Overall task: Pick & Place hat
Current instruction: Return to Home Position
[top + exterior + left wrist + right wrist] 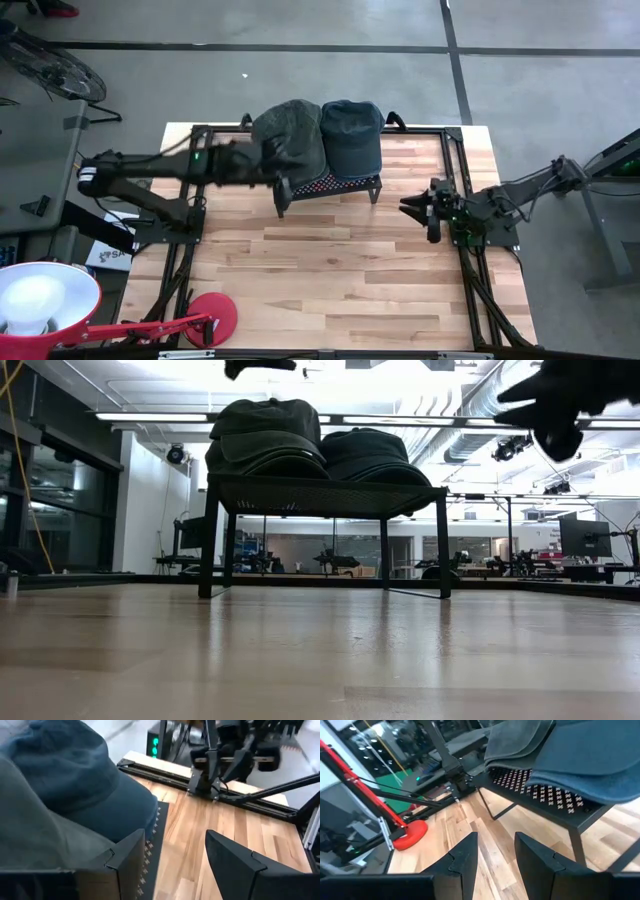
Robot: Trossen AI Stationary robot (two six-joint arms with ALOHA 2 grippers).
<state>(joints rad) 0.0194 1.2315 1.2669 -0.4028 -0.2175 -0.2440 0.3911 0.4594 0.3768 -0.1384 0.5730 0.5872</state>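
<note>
Two stacks of caps sit side by side on a black perforated rack (330,186) at the table's far middle: grey-green caps (287,132) on the left and blue caps (352,135) on the right. Both rest on the rack's top in the low view, the grey-green caps (262,435) and the blue caps (368,457). My left gripper (175,845) hovers open just above the grey-green caps' near side and shows at the low view's top (260,366), clear of the caps. My right gripper (495,847) waits open to the right of the rack (545,795), above the table (415,205).
A red lamp stands at the near left corner, its base (212,315) on the wood and its white head (40,300) off the edge. Black frame rails (465,250) run along the table's left and right sides. Bare wood (330,270) lies near of the rack.
</note>
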